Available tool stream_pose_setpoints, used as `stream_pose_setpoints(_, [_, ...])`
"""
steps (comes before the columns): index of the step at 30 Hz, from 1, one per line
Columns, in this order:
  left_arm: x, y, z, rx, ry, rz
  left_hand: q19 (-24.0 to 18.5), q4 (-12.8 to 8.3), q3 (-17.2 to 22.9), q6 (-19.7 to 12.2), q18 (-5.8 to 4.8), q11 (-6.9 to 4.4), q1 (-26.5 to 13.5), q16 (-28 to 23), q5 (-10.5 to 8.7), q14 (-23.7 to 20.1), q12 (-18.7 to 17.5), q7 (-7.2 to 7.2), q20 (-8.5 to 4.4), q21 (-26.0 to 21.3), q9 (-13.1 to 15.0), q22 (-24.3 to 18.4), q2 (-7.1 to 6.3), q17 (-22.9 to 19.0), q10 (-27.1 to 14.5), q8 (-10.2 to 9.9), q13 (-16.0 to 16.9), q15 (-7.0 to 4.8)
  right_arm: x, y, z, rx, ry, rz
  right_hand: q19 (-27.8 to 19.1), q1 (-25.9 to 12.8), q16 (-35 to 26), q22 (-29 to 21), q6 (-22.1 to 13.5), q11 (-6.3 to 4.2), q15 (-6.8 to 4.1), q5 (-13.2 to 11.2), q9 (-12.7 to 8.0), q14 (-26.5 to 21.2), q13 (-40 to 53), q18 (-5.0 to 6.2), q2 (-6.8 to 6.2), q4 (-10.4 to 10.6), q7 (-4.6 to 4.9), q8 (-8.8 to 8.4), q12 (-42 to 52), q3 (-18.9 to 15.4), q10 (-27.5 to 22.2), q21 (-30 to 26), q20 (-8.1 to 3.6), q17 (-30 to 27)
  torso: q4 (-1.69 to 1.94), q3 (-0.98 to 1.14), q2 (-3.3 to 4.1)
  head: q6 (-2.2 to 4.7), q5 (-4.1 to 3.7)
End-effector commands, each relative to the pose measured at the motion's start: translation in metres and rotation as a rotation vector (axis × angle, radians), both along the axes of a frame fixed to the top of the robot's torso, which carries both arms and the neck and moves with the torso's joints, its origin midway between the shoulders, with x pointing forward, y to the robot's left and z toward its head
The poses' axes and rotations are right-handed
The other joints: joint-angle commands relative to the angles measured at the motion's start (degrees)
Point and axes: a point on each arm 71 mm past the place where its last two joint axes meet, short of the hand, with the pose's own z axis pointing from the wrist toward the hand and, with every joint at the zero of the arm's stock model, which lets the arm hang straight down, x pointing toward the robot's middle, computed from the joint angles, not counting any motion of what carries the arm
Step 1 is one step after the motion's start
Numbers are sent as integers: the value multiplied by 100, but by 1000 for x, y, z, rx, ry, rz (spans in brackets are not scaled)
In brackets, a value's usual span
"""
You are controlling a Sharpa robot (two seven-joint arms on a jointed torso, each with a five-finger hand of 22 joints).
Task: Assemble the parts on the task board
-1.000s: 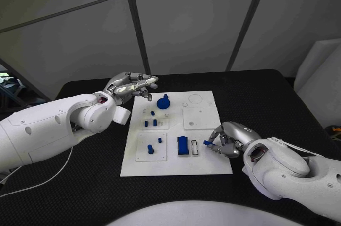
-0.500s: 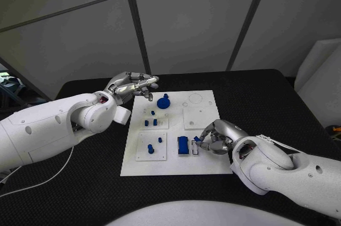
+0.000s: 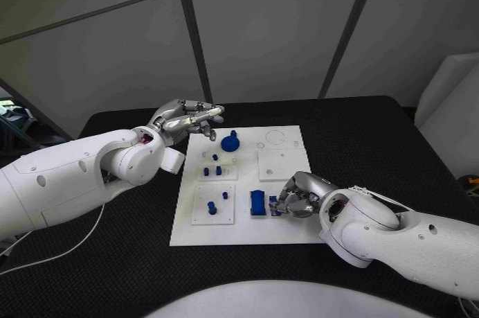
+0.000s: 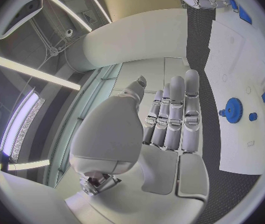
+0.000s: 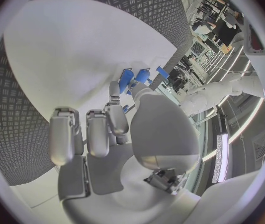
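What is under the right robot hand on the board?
The right robot hand sits over the task board, beside a blue block. A small blue part shows at its fingertips. The fingers cover whatever slot lies below, and whether the part is seated.

The white task board (image 3: 284,231) lies flat on the black table. Small blue parts sit on it: a round one (image 3: 230,144) near the far end, little pegs (image 3: 212,172) in the middle, a block (image 3: 257,203) nearer me.

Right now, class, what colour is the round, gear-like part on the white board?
Blue: the gear-like part shows best in the left wrist view.
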Motion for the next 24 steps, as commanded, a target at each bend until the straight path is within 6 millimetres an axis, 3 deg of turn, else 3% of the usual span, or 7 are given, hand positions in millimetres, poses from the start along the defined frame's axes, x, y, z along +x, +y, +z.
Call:
stream_pose_setpoints(1, [0, -2, 1, -8, 0, -16, 30, 4, -19, -33, -74, 12, 37, 32, 4, -49, 20, -14, -11, -3, 2, -5, 19, -5, -47, 38, 5, -8, -1, 3, -3, -21, 32, 14, 179, -65, 24, 1058, 34, -10, -53, 35, -19, 448, 18, -105, -2, 9, 17, -26, 49, -51, 52, 21, -30, 676, 3, 1, -5, -4, -9])
stream_pose_setpoints(13, [-1, -2, 1, -8, 4, -20, 30, 8, -36, -44, -75, 16, 41, 32, 3, -54, 26, -11, -9, -8, 1, -9, 22, -9, -62, 39, 6, -5, 0, 6, -3, -19, 18, 15, 206, -293, 55, 1091, 99, -37, -76, 57, 74, 454, 140, -115, 116, 182, -16, 17, 192, -255, 126, 55, -53, 719, -7, 2, -2, 9, 2])
stream_pose_setpoints(20, [-1, -2, 1, -7, 6, -21, 29, 11, -45, -51, -75, 18, 45, 32, 3, -58, 31, -8, -7, -12, 1, -12, 26, -11, -72, 40, 6, -3, 1, 7, -2, -11, 2, 11, 206, -441, 55, 1093, 103, -37, -77, 159, 117, 452, 157, -115, 97, 284, -15, 25, 197, -442, 133, 55, -58, 719, 0, 2, -4, 12, -3])
stream_pose_setpoints(24, [-1, -2, 1, -7, 7, -21, 29, 11, -45, -51, -75, 18, 45, 32, 3, -58, 31, -8, -7, -12, 1, -12, 26, -11, -72, 40, 6, -3, 0, 6, 2, 10, -24, 9, 204, -549, 52, 1094, 99, -34, -76, 84, 149, 451, 167, -115, 85, 316, -12, 26, 195, -633, 135, 54, -58, 715, -4, 5, -5, 12, 1])
